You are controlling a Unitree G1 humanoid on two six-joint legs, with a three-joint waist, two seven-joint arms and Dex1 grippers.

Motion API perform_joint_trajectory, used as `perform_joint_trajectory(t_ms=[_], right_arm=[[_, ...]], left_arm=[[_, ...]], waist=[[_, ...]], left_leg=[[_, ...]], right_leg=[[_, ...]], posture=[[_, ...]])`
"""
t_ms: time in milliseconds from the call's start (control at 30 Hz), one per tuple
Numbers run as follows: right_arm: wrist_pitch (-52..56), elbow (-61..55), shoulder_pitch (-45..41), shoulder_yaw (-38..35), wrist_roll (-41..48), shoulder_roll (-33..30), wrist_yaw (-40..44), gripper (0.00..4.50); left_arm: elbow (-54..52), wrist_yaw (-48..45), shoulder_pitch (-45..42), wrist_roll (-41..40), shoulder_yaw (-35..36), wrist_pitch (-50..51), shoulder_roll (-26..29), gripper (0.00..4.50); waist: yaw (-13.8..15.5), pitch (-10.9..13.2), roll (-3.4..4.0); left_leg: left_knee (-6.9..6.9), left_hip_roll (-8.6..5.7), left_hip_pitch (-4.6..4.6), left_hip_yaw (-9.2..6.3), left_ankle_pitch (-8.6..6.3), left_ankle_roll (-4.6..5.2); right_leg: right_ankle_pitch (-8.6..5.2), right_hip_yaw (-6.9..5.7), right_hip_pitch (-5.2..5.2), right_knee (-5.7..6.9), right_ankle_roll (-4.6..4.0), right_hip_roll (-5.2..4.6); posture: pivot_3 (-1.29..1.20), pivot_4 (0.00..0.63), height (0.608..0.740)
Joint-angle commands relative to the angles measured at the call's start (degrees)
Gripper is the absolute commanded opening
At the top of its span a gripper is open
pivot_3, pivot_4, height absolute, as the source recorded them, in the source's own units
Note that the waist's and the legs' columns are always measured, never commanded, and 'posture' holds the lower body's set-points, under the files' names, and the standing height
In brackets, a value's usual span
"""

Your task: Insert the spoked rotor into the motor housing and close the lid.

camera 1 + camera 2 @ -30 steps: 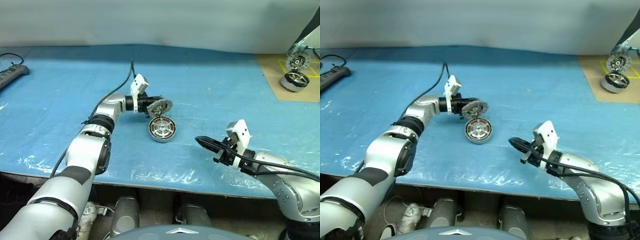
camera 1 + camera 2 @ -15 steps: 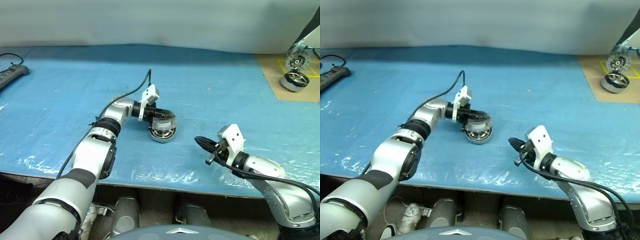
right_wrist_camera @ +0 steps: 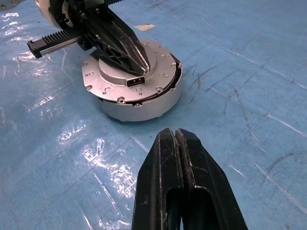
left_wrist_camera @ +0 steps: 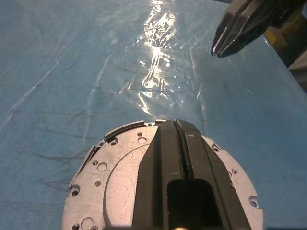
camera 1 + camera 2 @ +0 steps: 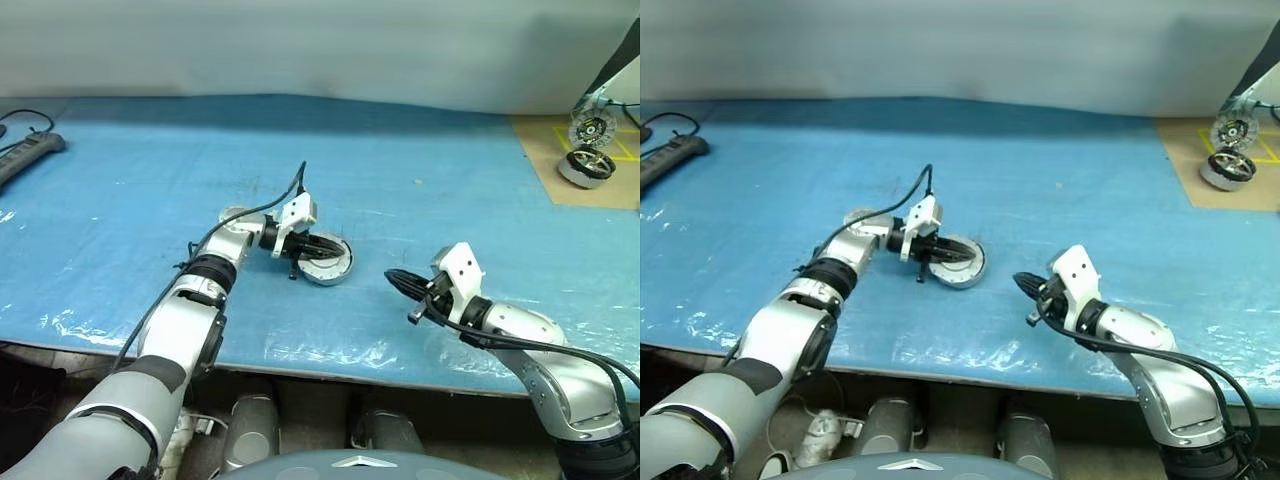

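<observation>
On the blue sheet-covered table (image 5: 120, 190), one motor housing (image 3: 132, 103) is sitting near the middle, a squat round silver-grey puck, and its one lid (image 3: 158, 64) is lying flat on top of it with the plain grey outer face up, ringed by small holes and screw heads. Windings and striped inner face are hidden under the lid, and the rotor cannot be made out. Two grippers are showing. The left gripper (image 5: 318, 246) is resting its black fingers (image 4: 177, 163) pressed together across the top of the lid, gripping nothing, the tips reaching toward the lid's far edge in the left wrist view. The right gripper (image 5: 392, 277) is hanging just above the sheet, near the housing on the robot's right side but apart from it, its two fingers (image 3: 184, 191) likewise drawn tight together with nothing between them and pointing toward the housing. At the far right edge, on a tan board (image 5: 560, 160) marked with yellow tape, one twin motor unit (image 5: 587, 160) is standing well apart from everything else, with a shiny base and an upright striped disc. One dark power strip (image 5: 25, 155) with its cable is lying at the far left of the table.
</observation>
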Motion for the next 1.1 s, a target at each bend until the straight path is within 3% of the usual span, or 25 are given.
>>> perform_joint_trajectory(t_ms=[33, 167, 333, 433, 600, 800, 933, 1100], right_arm=[[-0.5, -0.8, -3.3, -1.4, 3.5, 0.8, 1.3, 0.00], [1.0, 1.6, -9.4, -0.4, 5.3, 0.2, 3.5, 0.00], [0.5, 6.3, -18.5, 2.5, 4.0, 0.7, 5.2, 0.00], [-2.9, 11.8, -22.5, 8.4, -0.7, 1.0, 6.9, 0.59], [-3.9, 15.5, -25.4, 10.5, 1.2, 4.0, 11.1, 2.30], [-4.4, 20.6, -28.0, 11.8, 1.2, 4.7, 16.2, 4.46], [-7.0, 27.8, -30.9, 13.3, -1.6, 6.6, 17.1, 4.46], [-10.2, 33.9, -33.4, 14.6, -4.3, 9.1, 17.5, 4.46]], left_arm=[[-1.1, 2.2, -3.4, -7.7, 7.0, 11.2, 0.3, 0.03], [-4.9, 2.4, -3.2, -11.5, 10.8, 17.4, 3.1, 0.03], [-14.6, 4.2, 3.0, -12.6, 11.5, 20.3, 6.9, 0.03], [-27.9, 6.0, 12.3, -13.1, 10.5, 20.8, 9.0, 0.00], [-49.9, 6.5, 27.8, -14.1, 7.5, 22.0, 13.0, 0.00], [-60.6, 11.7, 35.9, -16.1, 8.3, 25.1, 15.8, 0.00], [-61.8, 11.8, 39.7, -16.9, 7.6, 25.7, 17.8, 0.00], [-56.6, 12.3, 42.1, -13.8, 5.8, 17.9, 18.7, 0.00]], waist=[[-0.3, 0.0, -0.01], [-0.6, 0.0, 0.00], [-0.5, 0.0, 0.04], [-0.9, 0.0, 0.05], [-0.6, 0.0, 0.08], [-0.7, 0.0, 0.09], [-1.1, 0.0, 0.10], [-1.6, 0.0, 0.10]], left_leg=[[0.00, 0.00, -0.06, 0.00, 0.00, 0.00], [0.01, 0.01, -0.60, 0.00, 0.08, 0.09], [-0.16, 0.01, -0.72, 0.03, 0.13, 0.20], [-0.25, 0.03, -0.73, 0.08, 0.13, 0.20], [-0.25, 0.13, -1.30, 0.12, 0.14, 0.20], [0.25, 0.19, -1.54, 0.08, 0.11, 0.22], [0.20, 0.21, -1.01, 0.17, 0.02, -0.02], [0.15, 0.21, -1.02, 0.20, 0.06, -0.08]], right_leg=[[0.01, 0.00, -0.09, 0.02, -0.02, 0.00], [0.04, 0.00, -0.70, 0.13, -0.07, 0.03], [-0.01, -0.01, -0.87, 0.12, -0.16, 0.03], [-0.03, -0.01, -0.92, 0.12, -0.20, 0.03], [-0.05, -0.08, -1.50, 0.24, -0.25, 0.04], [-0.03, -0.16, -1.50, 0.32, -0.24, 0.04], [-0.03, -0.04, -1.24, 0.50, -0.25, 0.06], [-0.04, -0.02, -1.27, 0.52, -0.26, 0.10]], posture=[[0.00, 0.150, 0.740], [0.00, 0.150, 0.740], [0.00, 0.150, 0.740], [0.00, 0.150, 0.740], [0.00, 0.150, 0.740], [0.00, 0.150, 0.740], [0.00, 0.150, 0.740], [0.00, 0.150, 0.740]])
